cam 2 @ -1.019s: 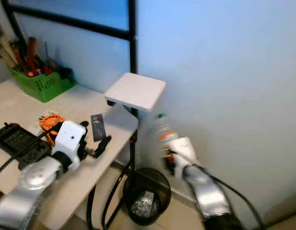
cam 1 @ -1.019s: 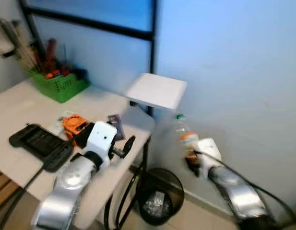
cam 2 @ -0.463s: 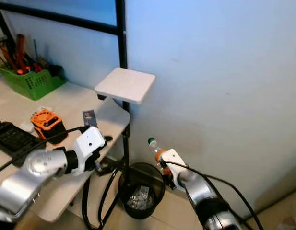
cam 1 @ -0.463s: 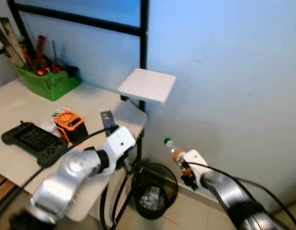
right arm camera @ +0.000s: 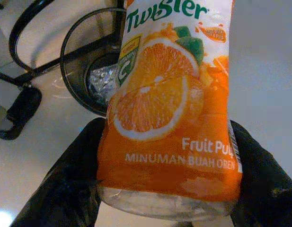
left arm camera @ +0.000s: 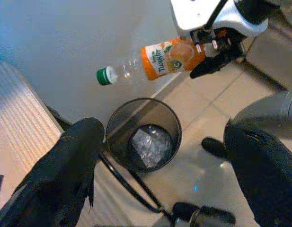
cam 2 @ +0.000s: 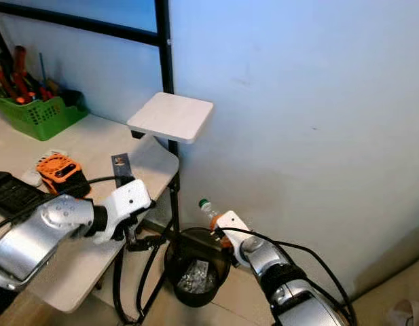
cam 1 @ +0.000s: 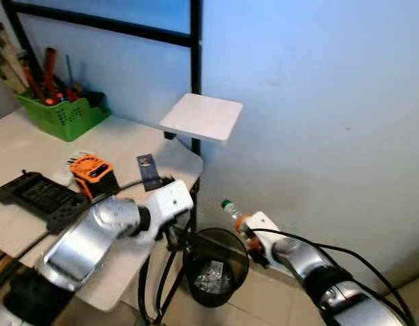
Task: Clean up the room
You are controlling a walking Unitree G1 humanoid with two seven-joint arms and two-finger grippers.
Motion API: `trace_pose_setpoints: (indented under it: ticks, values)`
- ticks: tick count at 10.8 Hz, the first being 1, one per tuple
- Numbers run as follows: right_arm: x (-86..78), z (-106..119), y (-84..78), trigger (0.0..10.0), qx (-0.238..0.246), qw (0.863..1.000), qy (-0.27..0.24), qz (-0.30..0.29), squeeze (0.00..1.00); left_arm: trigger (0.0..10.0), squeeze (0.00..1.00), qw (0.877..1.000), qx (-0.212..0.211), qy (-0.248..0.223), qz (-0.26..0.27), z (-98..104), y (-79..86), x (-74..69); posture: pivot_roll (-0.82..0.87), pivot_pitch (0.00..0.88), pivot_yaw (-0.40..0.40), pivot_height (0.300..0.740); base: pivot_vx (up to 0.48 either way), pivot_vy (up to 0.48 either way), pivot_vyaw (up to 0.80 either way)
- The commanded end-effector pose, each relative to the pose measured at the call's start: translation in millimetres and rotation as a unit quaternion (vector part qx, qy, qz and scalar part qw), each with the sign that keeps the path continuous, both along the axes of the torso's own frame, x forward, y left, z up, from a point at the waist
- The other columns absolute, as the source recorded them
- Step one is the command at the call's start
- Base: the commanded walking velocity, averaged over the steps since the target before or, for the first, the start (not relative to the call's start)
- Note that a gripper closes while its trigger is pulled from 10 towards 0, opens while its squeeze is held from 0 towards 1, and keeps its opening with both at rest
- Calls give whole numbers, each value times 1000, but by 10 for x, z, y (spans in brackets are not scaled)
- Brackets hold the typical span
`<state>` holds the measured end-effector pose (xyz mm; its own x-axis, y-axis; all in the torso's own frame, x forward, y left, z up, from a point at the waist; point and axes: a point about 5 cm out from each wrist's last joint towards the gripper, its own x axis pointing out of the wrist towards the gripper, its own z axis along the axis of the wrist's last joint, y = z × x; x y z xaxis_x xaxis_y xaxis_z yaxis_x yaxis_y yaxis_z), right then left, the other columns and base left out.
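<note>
A clear plastic bottle [cam 1: 234, 215] with an orange Twister label and a green cap is held tilted, cap end up, just beside and above the rim of the black wire bin [cam 1: 195, 246]. My right gripper [right arm camera: 167, 191] is shut on the bottle's [right arm camera: 169, 104] lower end. The bin [left arm camera: 121, 115] stands on the tiled floor under the table's corner with crumpled silver rubbish in it. Over the table's edge, my left gripper [left arm camera: 164, 175] hangs above the bin, open with nothing between its black fingers [left arm camera: 65, 175]. From there the bottle [left arm camera: 170, 56] is seen against the wall.
A white table [cam 1: 32, 146] at the left carries a green basket of tools [cam 1: 58, 117], an orange device [cam 1: 90, 171] and a black controller [cam 1: 39, 197]. A white square panel [cam 1: 201, 117] sits on a black post. The table's black legs stand by the bin. The blue wall is close behind.
My right gripper has brought the bottle down and tilted it, close to the bin's rim. My left arm has swung off the tabletop to its corner above the bin. The camera has shifted.
</note>
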<state>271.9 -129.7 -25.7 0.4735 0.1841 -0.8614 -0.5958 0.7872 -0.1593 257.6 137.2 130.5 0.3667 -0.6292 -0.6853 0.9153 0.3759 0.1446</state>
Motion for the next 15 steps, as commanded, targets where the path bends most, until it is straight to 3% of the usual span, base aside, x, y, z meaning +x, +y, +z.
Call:
trace_pose_setpoints:
  ticks: [1,2,3,4,10,11,13,15]
  values:
    - [28,16,3,10000,-3,1000,-5,6,0,10000,0,1000,19,2,3,-10,34,20,-8,0,-26,740,0,0,0]
    - [28,9,35,10000,1,1000,-3,7,0,10000,0,1000,28,0,6,-4,49,36,-6,0,-29,740,0,0,0]
    - [42,16,61,10000,4,1000,-3,7,212,10000,0,1000,30,0,6,0,53,43,-4,0,-31,740,0,0,0]
    - [83,51,141,10000,25,1000,-11,-1,1000,10000,0,1000,29,3,4,-1,50,39,-5,0,-31,740,0,0,0]
    - [41,35,341,10000,82,997,-3,0,1000,10000,0,1000,12,3,12,12,31,37,-3,0,-33,740,0,0,0]
    - [92,96,295,10000,132,990,-34,-32,1000,10000,0,997,-34,-38,65,51,-40,102,-4,0,-32,740,0,0,0]
    - [138,284,7,10000,161,975,-127,-83,1000,10000,0,981,-101,-91,135,37,-163,119,-34,0,-24,740,0,0,0]
    - [13,544,-348,10000,143,954,-214,-155,1000,10000,0,972,-151,-111,142,-44,-398,-30,-69,0,-13,740,0,0,-784]
